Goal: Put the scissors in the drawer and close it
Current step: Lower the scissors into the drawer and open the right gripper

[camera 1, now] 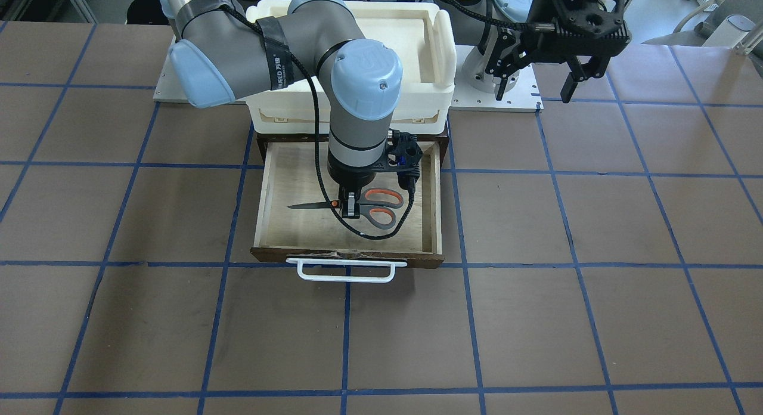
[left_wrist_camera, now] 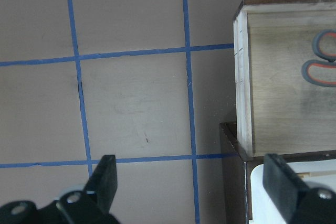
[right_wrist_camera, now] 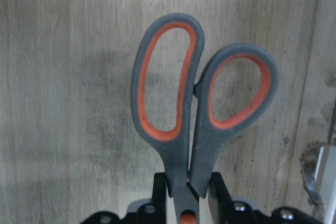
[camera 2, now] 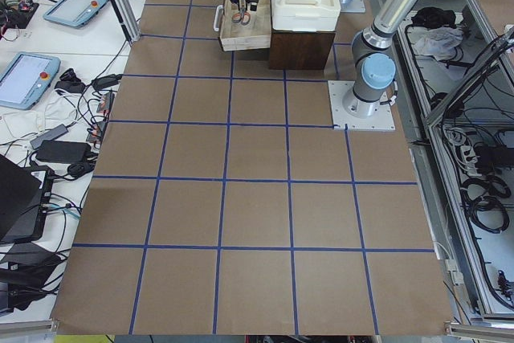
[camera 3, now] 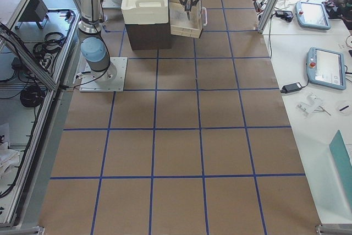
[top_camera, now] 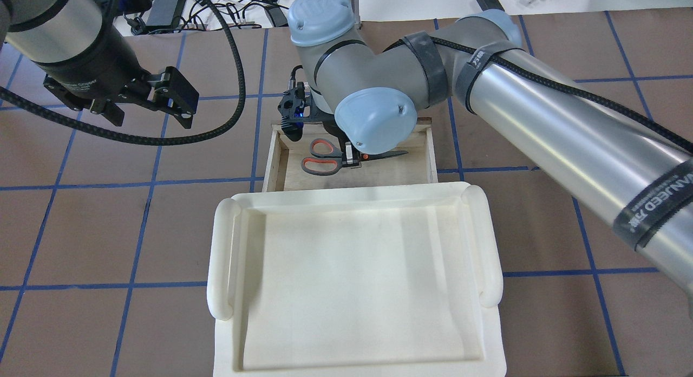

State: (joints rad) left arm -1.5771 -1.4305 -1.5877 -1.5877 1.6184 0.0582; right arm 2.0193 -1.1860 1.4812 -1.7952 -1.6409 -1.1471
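The scissors (camera 1: pixel 310 206) are inside the open drawer (camera 1: pixel 437 200), blades pointing to the front-facing view's left, low over its pale wood floor. My right gripper (camera 1: pixel 350 207) points straight down and is shut on them near the pivot. The right wrist view shows the grey, orange-lined handles (right_wrist_camera: pixel 178 161) between the fingers (right_wrist_camera: pixel 160 187) over the drawer floor (right_wrist_camera: pixel 68 77). From overhead, the scissors (top_camera: pixel 385 156) lie under the right wrist. The drawer's dark front carries a white bar handle (camera 1: pixel 346 271). My left gripper (camera 1: pixel 536 84) is open and empty, raised beside the drawer (left_wrist_camera: pixel 241 77).
A white plastic tray (top_camera: pixel 352 290) sits on top of the dark brown cabinet (camera 2: pixel 301 50) that the drawer slides out of. The table is brown with a blue tape grid. Both arm bases (camera 2: pixel 361 106) stand on white plates behind the cabinet.
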